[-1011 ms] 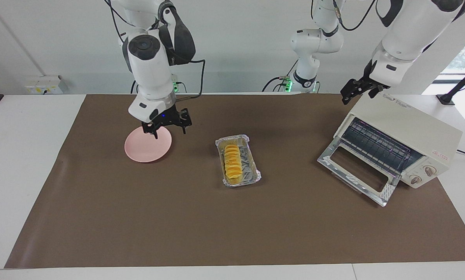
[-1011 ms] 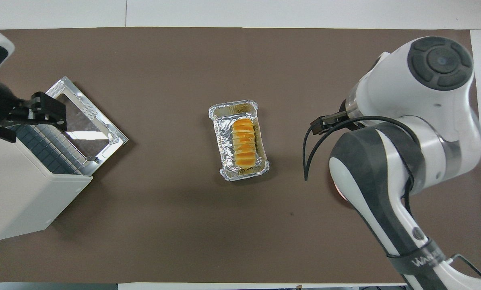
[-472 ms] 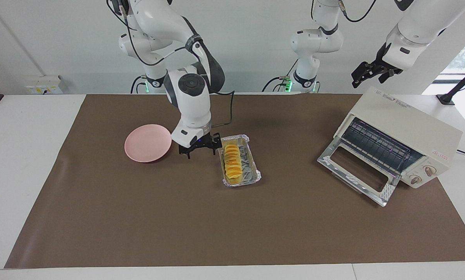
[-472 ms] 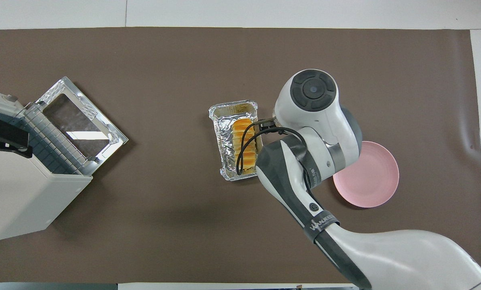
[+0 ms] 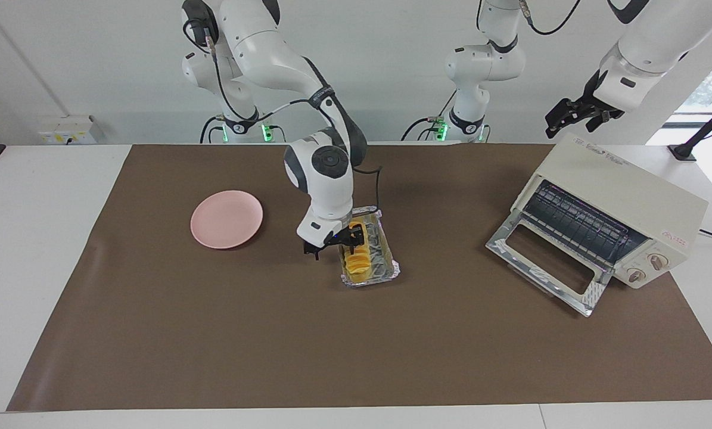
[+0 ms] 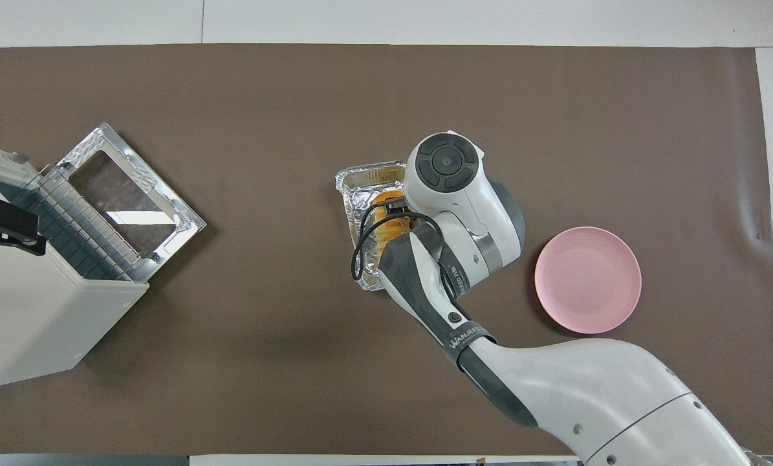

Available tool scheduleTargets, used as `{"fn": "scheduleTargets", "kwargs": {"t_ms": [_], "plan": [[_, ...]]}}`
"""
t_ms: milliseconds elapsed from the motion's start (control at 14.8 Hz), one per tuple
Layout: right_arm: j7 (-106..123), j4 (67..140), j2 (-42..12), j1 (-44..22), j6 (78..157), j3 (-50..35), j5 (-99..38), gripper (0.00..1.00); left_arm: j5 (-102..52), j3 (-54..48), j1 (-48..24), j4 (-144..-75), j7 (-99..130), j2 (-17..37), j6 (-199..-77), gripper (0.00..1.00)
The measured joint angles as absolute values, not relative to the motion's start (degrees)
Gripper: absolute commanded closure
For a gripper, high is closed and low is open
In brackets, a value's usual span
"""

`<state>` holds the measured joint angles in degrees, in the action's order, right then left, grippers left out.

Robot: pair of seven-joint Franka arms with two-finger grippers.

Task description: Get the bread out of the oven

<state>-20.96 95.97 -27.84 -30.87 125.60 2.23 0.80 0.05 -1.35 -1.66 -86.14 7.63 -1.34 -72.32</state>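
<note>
Waiting above the oven [image 5: 624,196] toward its own end of the table [image 5: 153,333]: left gripper [image 5: 576,113], fingers spread wide, holding nothing. Leave it there. Drop door [image 5: 540,262] lying open, rack bare, so nothing more to fetch from inside.

Resting mid-table, well apart from the oven: bread [image 5: 357,259], already out, lying lengthwise in the foil tray [image 5: 385,265]. Beside it, toward the right arm's end, pink plate [image 5: 226,218], probably the place to set it.

Hanging low over the tray: right gripper [image 5: 335,241], fingers [image 5: 315,255] wide apart, gripping nothing yet. Seemingly off-centre, with 1 finger outside the tray wall on the plate's side and the other over the loaf.

Shift toward the left arm's end until both fingers bracket the loaf inside the foil walls. Lower gently, close across the short width near the middle, squeeze lightly on a soft, ridged crust, then lift straight up without dragging the light tray along.
</note>
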Motion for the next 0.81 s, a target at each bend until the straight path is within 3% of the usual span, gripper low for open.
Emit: {"fn": "scheduleTargets", "kwargs": {"t_ms": [135,404,472,539,809], "plan": [[-21.0,96.0,-27.8,-30.8,126.5,2.4,0.8,0.32,0.0,-1.6,-1.7,-86.6,7.4,-1.7,-72.4,0.0],[-21.0,96.8,-28.1,-30.8,129.7,2.4,0.8,0.5,0.0,-1.9,-1.7,-87.3,7.4,-1.8,-73.1,0.0],[-21.0,97.4,-28.2,-30.8,131.0,2.4,0.8,0.71,0.0,-1.9,-1.7,-88.0,7.4,-1.8,-73.8,0.0],[-21.0,98.1,-28.2,-30.8,132.3,2.4,0.8,1.0,0.0,-1.9,-1.6,-89.2,7.4,-1.9,-74.8,0.0],[-21.0,99.0,-28.2,-30.9,133.0,2.3,0.8,1.0,0.0,-1.9,-1.1,-92.8,7.4,-2.3,-78.4,0.0]]}}
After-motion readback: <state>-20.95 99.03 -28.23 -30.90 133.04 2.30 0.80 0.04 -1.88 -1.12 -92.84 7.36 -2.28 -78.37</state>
